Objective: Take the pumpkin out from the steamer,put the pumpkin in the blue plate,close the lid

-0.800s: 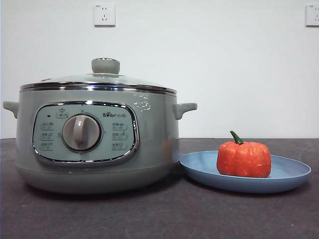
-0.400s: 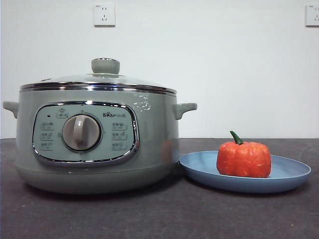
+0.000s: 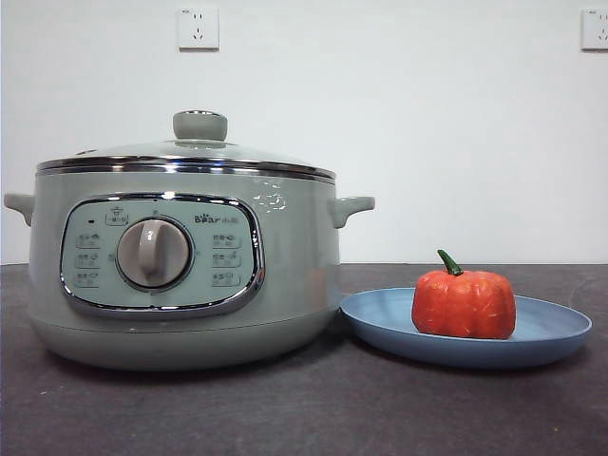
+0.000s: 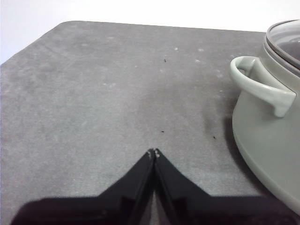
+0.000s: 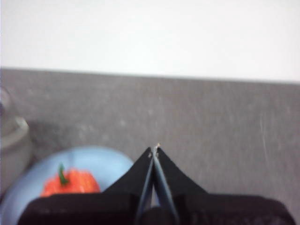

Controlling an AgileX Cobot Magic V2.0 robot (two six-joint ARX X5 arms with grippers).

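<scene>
The sage-green steamer (image 3: 185, 271) stands on the left of the table with its glass lid (image 3: 190, 152) sitting closed on top. The orange-red pumpkin (image 3: 464, 304) rests upright on the blue plate (image 3: 556, 332) to the steamer's right. Neither arm shows in the front view. My left gripper (image 4: 153, 153) is shut and empty above bare table, beside the steamer's side handle (image 4: 260, 84). My right gripper (image 5: 154, 149) is shut and empty, held back from the blue plate (image 5: 105, 161) with the pumpkin (image 5: 70, 183) on it.
The dark grey table (image 3: 304, 408) runs across the front. A white wall behind carries two sockets, one above the steamer (image 3: 198, 28) and one at the far right (image 3: 595, 28). The table's rounded corner shows in the left wrist view (image 4: 65, 26).
</scene>
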